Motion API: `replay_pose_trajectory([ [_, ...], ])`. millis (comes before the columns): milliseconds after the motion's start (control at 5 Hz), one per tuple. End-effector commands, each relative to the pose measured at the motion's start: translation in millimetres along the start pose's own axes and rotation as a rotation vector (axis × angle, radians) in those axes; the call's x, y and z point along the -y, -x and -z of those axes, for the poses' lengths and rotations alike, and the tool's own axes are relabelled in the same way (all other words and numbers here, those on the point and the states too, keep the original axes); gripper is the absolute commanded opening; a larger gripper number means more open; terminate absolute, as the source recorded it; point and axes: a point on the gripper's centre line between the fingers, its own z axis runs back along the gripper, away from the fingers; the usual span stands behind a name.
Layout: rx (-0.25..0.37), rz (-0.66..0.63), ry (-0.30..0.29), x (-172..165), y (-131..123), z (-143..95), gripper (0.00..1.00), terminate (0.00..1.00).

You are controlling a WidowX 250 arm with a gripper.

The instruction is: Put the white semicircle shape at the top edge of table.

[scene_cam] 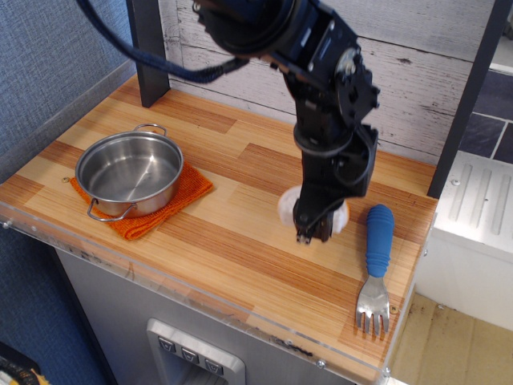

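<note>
The white semicircle shape (pixel 288 206) is held between my gripper's fingers, with only its left and right ends showing beside them. My gripper (pixel 311 233) points down over the right middle of the striped wooden table (pixel 232 241) and is shut on the shape. The shape looks lifted slightly off or just at the surface; I cannot tell which. The black arm hides most of the shape's top.
A steel pot (pixel 131 171) sits on an orange cloth (pixel 178 196) at the left. A fork with a blue handle (pixel 378 241) lies at the right, close to the gripper. A dark post (pixel 148 48) stands at the back left. A white plank wall runs behind the table.
</note>
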Motion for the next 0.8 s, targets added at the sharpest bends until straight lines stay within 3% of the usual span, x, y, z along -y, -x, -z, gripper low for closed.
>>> replay_pose_trajectory([
  [0, 0.020, -0.012, -0.086, -49, -5, -14, 0.00, 0.00],
  [600, 0.004, 0.039, -0.059, -84, -9, 16, 0.00, 0.00],
])
